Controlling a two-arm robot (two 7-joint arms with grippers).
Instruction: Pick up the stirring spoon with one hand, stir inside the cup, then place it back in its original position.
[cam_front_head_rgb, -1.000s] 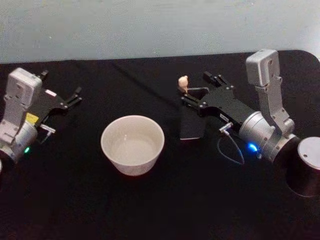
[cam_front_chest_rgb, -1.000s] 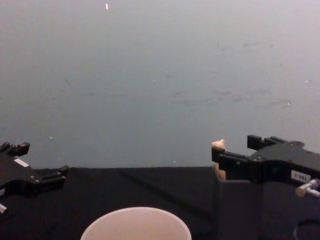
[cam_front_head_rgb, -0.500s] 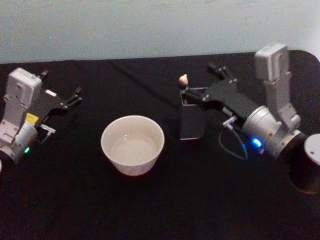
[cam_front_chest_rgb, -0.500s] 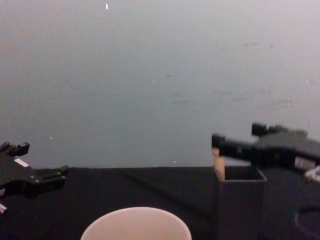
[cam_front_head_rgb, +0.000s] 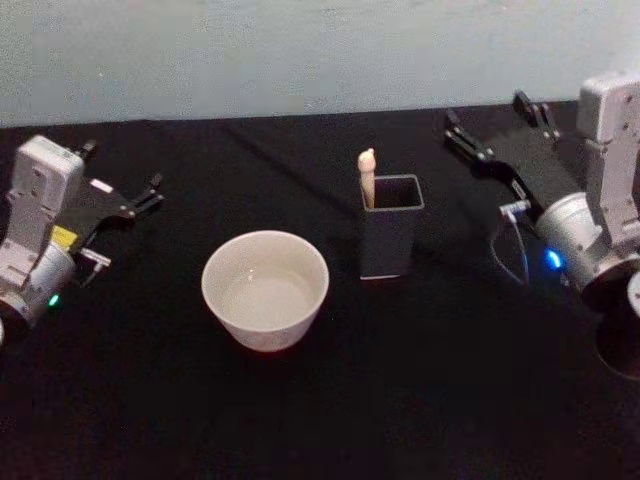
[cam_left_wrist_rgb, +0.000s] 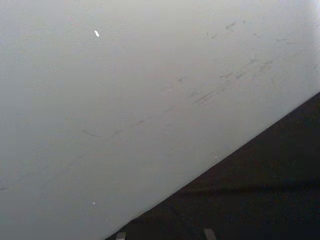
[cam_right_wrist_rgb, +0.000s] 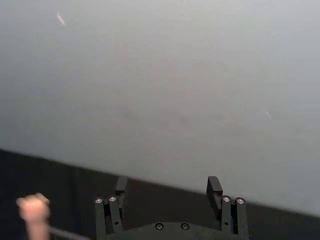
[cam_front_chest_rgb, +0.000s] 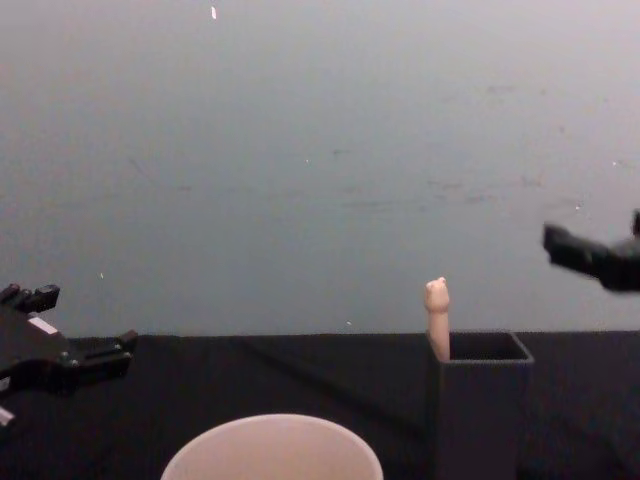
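Note:
The stirring spoon (cam_front_head_rgb: 367, 176) stands upright in the dark grey square holder (cam_front_head_rgb: 388, 243), its pale wooden handle and knob (cam_front_chest_rgb: 436, 297) rising above the holder's (cam_front_chest_rgb: 478, 410) near-left corner; shaft and bowl are hidden inside. The cream cup (cam_front_head_rgb: 265, 288) sits left of the holder, with its rim (cam_front_chest_rgb: 272, 440) low in the chest view. My right gripper (cam_front_head_rgb: 490, 122) hangs open, back and to the right of the holder, holding nothing. In the right wrist view its fingers (cam_right_wrist_rgb: 214, 188) are spread and the spoon knob (cam_right_wrist_rgb: 32, 208) shows off to one side. My left gripper (cam_front_head_rgb: 122, 175) rests open at the far left.
A black table (cam_front_head_rgb: 400, 400) ends at a pale wall (cam_front_head_rgb: 300, 50) close behind. The dark cylinder (cam_front_head_rgb: 618, 350) at the right edge is part of the right arm. There is free table between the cup and the left gripper (cam_front_chest_rgb: 85, 320).
My right gripper has let go of the spoon handle and pulled back to the right, away from the holder. The spoon stays standing in the holder. The left arm has not moved.

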